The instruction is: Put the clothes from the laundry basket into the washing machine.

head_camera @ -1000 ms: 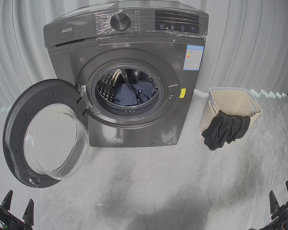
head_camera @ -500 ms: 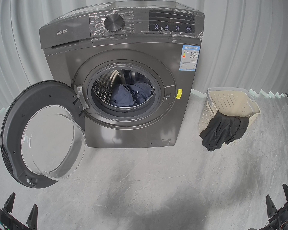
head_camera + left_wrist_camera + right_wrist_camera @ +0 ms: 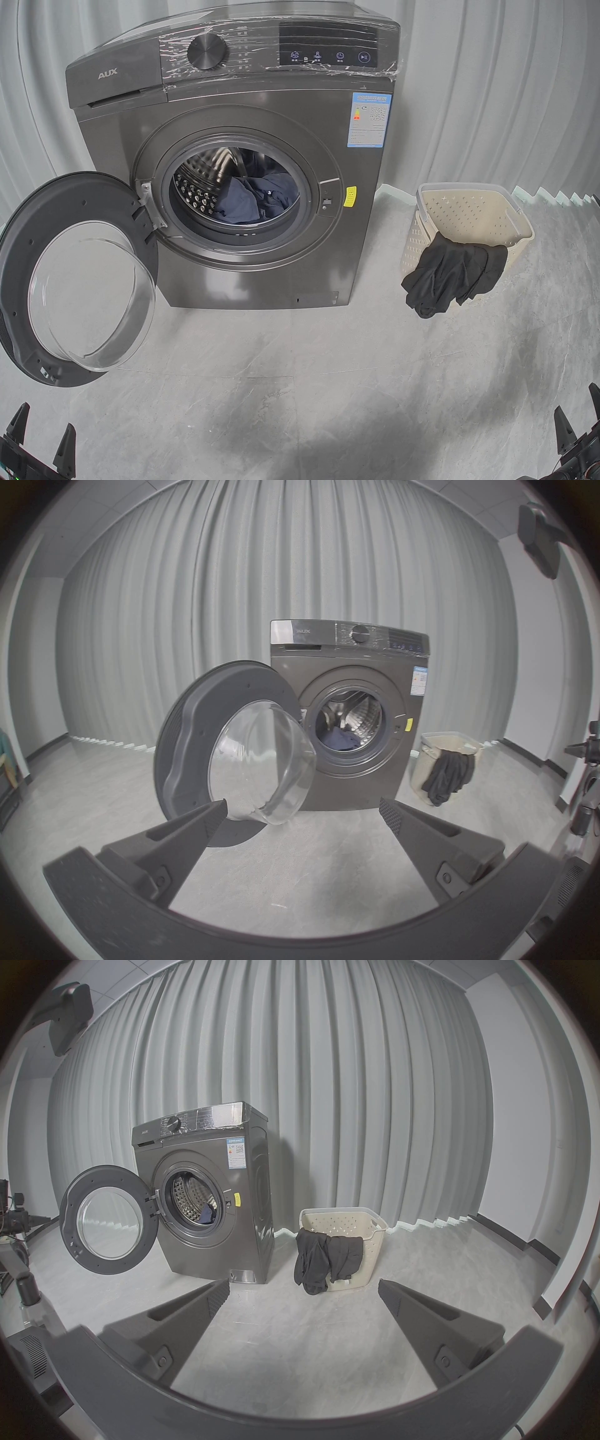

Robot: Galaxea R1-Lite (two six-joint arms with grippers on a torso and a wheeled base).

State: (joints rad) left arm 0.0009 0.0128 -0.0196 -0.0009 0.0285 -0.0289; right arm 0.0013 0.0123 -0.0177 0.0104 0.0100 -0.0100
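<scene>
Hanging over laundry basket (image 3: 478,211), black garment (image 3: 450,276)

We see a grey marbled floor (image 3: 300,387) carrying two things. The washing machine (image 3: 250,284) stands at 11 o'clock from us, and the laundry basket (image 3: 465,186) at 1 o'clock. Both upright, near each other, not touching.

The left claw (image 3: 42,431) and right claw (image 3: 576,407) were cut off by the head view's bottom edge, with only their fingertips in sight. The open door (image 3: 75,206) ran past the left edge. A dark garment (image 3: 453,275) hid part of the laundry basket (image 3: 475,212) front wall. The blue clothes (image 3: 250,197) lay partly behind the drum rim (image 3: 240,230).
</scene>
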